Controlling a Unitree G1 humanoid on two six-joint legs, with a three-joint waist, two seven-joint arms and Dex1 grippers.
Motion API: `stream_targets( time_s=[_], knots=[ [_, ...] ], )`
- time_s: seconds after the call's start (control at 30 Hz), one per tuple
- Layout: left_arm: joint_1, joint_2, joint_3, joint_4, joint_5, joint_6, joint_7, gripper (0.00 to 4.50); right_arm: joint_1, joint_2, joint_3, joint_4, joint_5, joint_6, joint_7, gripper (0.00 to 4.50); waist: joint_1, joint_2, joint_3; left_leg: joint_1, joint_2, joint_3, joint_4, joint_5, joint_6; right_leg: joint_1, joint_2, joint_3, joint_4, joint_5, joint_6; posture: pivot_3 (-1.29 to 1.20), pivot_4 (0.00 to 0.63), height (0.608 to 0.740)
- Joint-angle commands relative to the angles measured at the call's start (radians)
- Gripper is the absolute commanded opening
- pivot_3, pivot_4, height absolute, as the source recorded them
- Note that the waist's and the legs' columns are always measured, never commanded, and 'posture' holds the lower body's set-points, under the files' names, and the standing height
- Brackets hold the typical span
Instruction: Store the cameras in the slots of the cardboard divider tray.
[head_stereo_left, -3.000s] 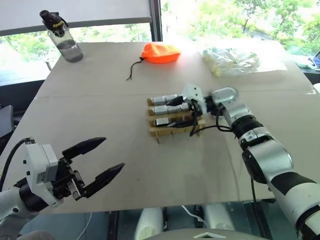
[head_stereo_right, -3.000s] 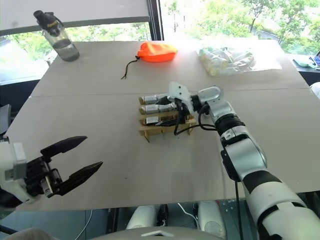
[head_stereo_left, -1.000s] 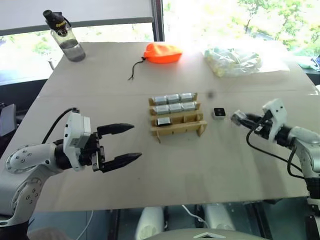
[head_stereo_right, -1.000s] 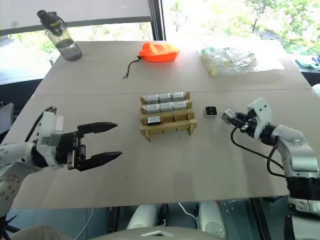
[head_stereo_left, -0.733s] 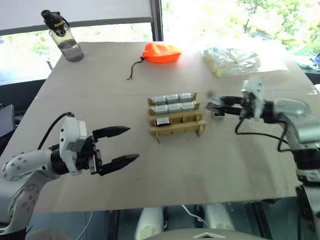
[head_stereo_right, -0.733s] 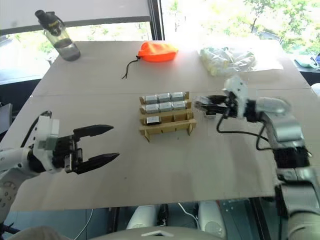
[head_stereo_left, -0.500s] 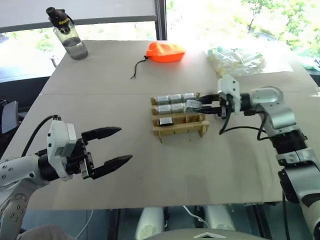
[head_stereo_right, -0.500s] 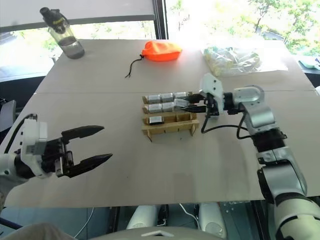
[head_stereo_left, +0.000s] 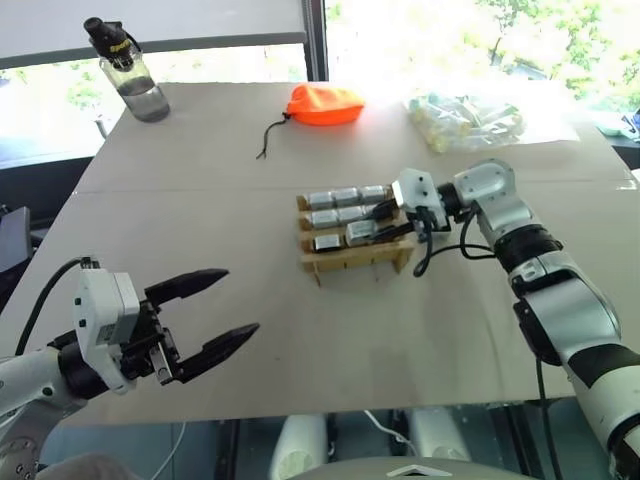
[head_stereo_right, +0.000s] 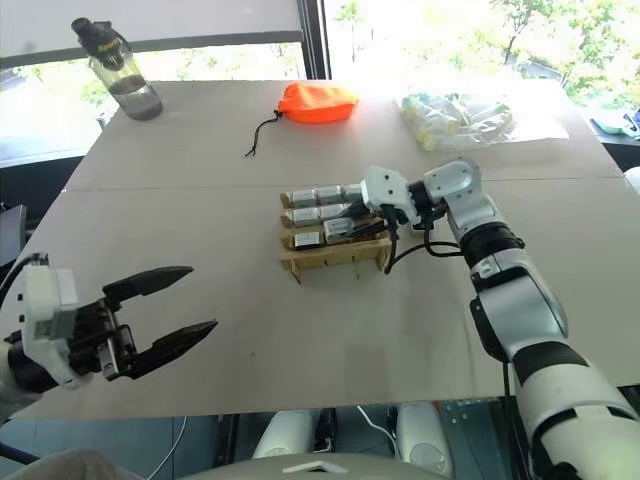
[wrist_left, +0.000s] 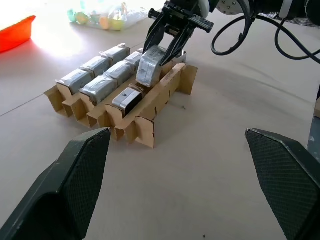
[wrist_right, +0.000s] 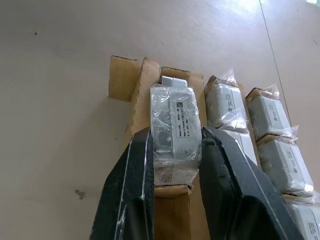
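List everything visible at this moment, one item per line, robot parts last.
cameras: seven, silver-grey, six in the back two rows and one in the near row of the cardboard divider tray
held camera: one, silver-grey, over the tray's near row
cardboard divider tray: one, tan, mid-table
orange pouch: one, far side
clear bag: one, pale contents, far right
water bottle: one, clear, dark cap, far left corner
table: one, beige
left gripper: open, empty, near left
right gripper: shut on held camera

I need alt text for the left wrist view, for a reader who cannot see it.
The right tool holds a wrapped silver camera tilted over the nearest row of the cardboard divider tray. Other wrapped cameras fill the rows behind it, and the open left tool's fingers frame the foreground.
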Motion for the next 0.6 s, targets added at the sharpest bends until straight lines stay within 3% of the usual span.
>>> stream_targets(
  time_s=[0.03, 0.43, 0.47, 0.6],
  knots=[
    [0.008, -0.004, 0.034, -0.028, -0.024, -0.012, 0.006, 4.5, -0.029, 0.017, -0.025, 0.021, -0.012, -0.02, 0.01, 0.71, 0.001, 0.0, 0.0, 0.0, 0.0, 0.0, 0.0, 0.0, 0.0, 0.0, 0.0, 0.0, 0.0, 0.0, 0.0, 0.0, 0.15, 0.74],
    [-0.011, 0.015, 0.027, -0.015, -0.027, -0.012, 0.004, 4.5, -0.027, 0.032, -0.029, 0.061, -0.071, 0.028, -0.037, 0.71, 0.001, 0.001, 0.0, 0.0, 0.0, 0.0, 0.0, 0.0, 0.0, 0.0, -0.001, 0.0, 0.0, 0.0, 0.0, 0.0, 0.15, 0.74],
    [-0.013, 0.017, 0.025, -0.013, -0.027, -0.012, 0.003, 4.5, -0.024, 0.029, -0.027, 0.057, -0.074, 0.033, -0.032, 1.8, 0.001, 0.001, 0.0, -0.001, 0.0, 0.0, 0.0, 0.0, 0.0, 0.0, -0.001, 0.0, 0.0, 0.0, 0.0, 0.0, 0.15, 0.74],
    [-0.027, 0.026, 0.018, -0.005, -0.029, -0.008, 0.0, 4.5, -0.013, 0.035, -0.051, 0.034, -0.055, 0.04, -0.045, 3.42, 0.0, 0.001, 0.001, 0.0, 0.0, 0.0, 0.0, 0.0, 0.0, 0.0, -0.001, 0.0, 0.0, 0.0, 0.0, 0.0, 0.15, 0.74]
  ],
)
